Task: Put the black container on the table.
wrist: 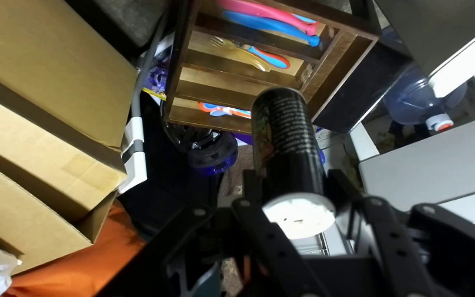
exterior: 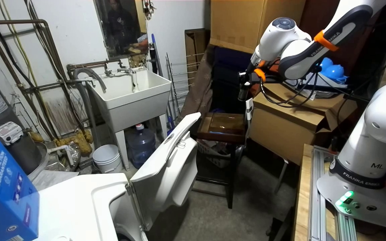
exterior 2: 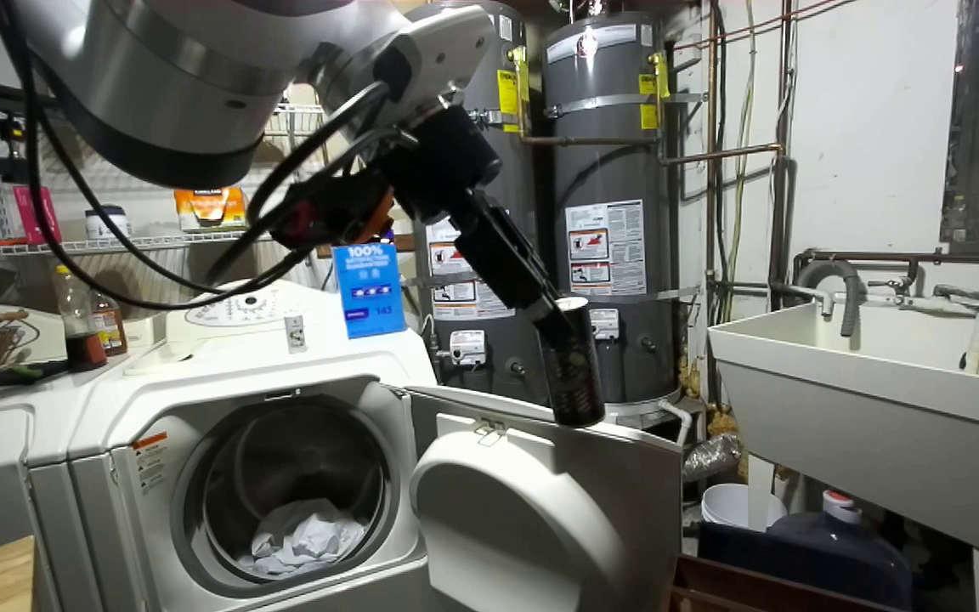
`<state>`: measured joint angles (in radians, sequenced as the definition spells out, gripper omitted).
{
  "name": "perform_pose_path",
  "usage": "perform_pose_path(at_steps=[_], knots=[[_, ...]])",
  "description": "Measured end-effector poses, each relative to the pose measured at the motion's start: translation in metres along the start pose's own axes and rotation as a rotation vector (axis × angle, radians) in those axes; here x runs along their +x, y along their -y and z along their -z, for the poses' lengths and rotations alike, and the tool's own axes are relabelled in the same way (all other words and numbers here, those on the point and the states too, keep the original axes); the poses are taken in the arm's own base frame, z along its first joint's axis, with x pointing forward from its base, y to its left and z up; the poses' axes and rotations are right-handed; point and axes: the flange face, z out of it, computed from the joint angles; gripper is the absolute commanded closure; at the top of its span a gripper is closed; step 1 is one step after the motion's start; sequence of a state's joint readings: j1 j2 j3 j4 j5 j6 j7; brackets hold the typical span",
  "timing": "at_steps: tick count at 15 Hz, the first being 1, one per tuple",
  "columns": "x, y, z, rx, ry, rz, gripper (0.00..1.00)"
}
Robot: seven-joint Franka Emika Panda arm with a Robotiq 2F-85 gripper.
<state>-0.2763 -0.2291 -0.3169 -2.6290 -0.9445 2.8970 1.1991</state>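
The black container is a dark printed cylinder with a white end; it shows in both exterior views (exterior: pixel 243 92) (exterior 2: pixel 573 378) and in the wrist view (wrist: pixel 289 132). My gripper (exterior: pixel 245 83) is shut on it near its white end, seen also in an exterior view (exterior 2: pixel 559 319) and the wrist view (wrist: pixel 295 183). The container hangs tilted in the air. The small table with thin black legs (exterior: pixel 231 189) stands below and beyond the gripper. A dark-brown wooden compartment tray (exterior: pixel 218 136) covers its top; the wrist view shows the tray (wrist: pixel 179 62) holding coloured utensils.
An open dryer door (exterior: pixel 166 157) stands beside the table. A large cardboard box (exterior: pixel 280 130) and a folded white-and-grey frame (exterior: pixel 248 110) are close on the other side. The white basin (exterior: pixel 139 100), a water jug (exterior: pixel 141 144) and a basket (exterior: pixel 219 160) are nearby.
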Motion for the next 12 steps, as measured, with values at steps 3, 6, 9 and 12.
perform_pose_path(at_steps=[3,6,9,12], knots=[[0.003,-0.001,-0.002,-0.002,0.004,-0.017,0.80],[0.035,0.001,-0.014,-0.009,0.000,-0.043,0.80],[0.072,0.010,-0.043,-0.011,0.036,-0.046,0.80],[0.091,0.021,-0.078,-0.017,0.103,-0.023,0.80]])
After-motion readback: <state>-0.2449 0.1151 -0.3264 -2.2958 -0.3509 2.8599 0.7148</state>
